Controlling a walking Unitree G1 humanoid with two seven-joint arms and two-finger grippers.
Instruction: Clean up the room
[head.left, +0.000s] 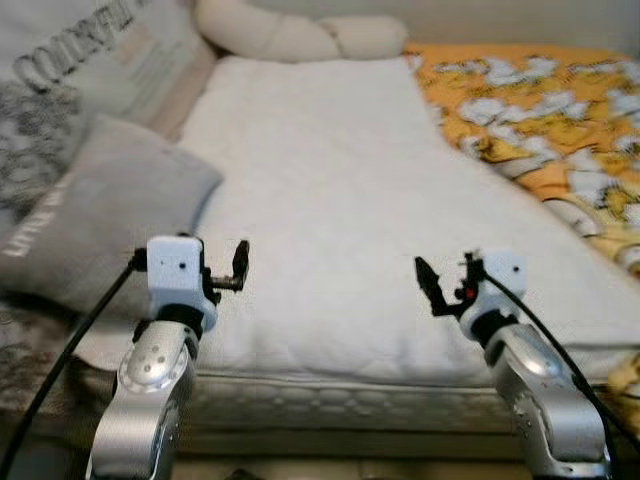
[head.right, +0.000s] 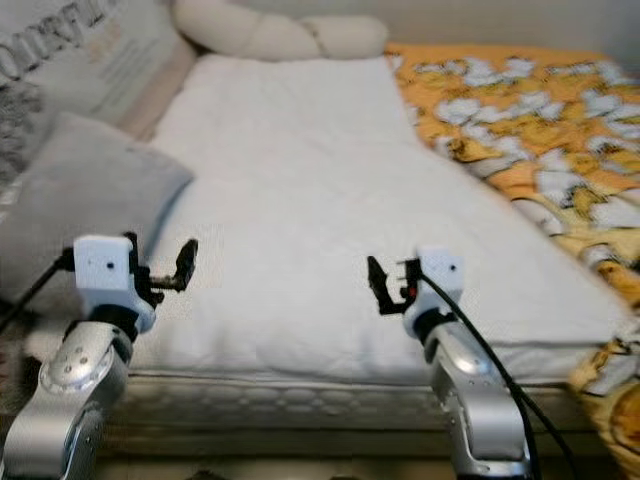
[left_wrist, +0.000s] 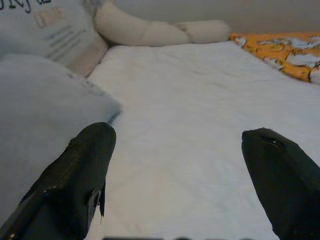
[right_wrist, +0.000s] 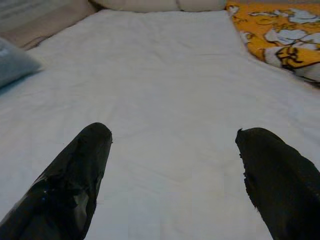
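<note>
A bed with a white quilted mattress cover (head.left: 330, 180) lies before me. A grey pillow (head.left: 110, 210) rests on its left side, and an orange flowered blanket (head.left: 545, 120) is bunched along its right side. My left gripper (head.left: 240, 268) is held up over the bed's near edge, just right of the grey pillow. It is open, with nothing between its fingers (left_wrist: 80, 165). My right gripper (head.left: 432, 285) hovers over the near edge further right, also open and holding nothing. Through its fingers (right_wrist: 75, 170) I see bare white cover.
A large printed cushion (head.left: 80, 60) leans at the far left. A cream bolster (head.left: 300, 35) lies across the head of the bed. The mattress's front edge (head.left: 340, 400) runs just beyond both wrists.
</note>
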